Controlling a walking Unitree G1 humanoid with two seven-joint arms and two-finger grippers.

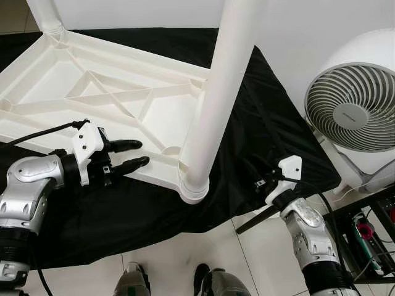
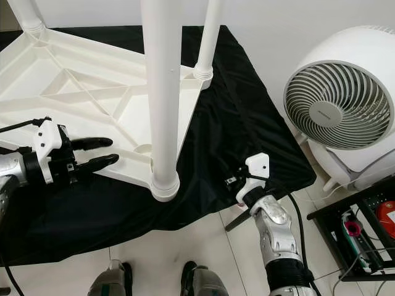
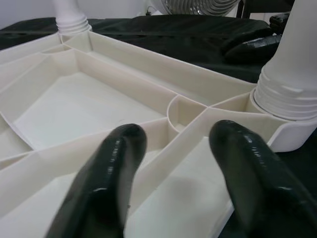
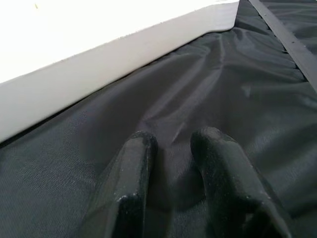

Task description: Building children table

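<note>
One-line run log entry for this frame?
left end effector: open, over tabletop edge | right end effector: open, on black cloth | leg: socketed

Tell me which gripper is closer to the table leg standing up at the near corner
Left. The left gripper hovers open over the upturned tabletop just beside that leg. The right gripper is on the black cloth, off the tabletop.

A black cloth (image 1: 247, 129) covers the work table. A white round fan (image 2: 342, 105) stands beside it, near a dark rack (image 2: 364, 237) on pale tiles (image 1: 185, 259).
</note>
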